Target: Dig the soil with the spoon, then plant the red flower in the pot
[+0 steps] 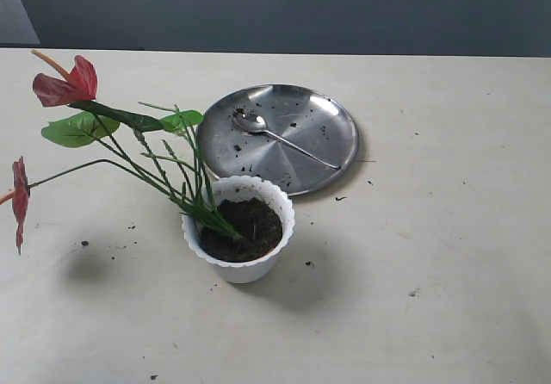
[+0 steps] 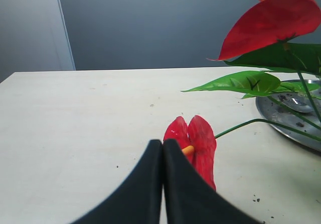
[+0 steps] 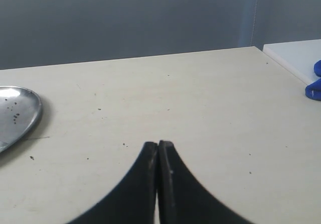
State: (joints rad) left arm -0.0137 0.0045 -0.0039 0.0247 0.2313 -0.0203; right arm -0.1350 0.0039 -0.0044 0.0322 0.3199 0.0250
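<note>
I see the flower rooted in the pot's soil at frame centre — spoon on the plate behind; left gripper and right gripper both closed, empty.

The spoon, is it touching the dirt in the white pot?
Apart. The exterior view shows the spoon lying on the steel plate, with bare plate and table between it and the soil in the pot.
</note>
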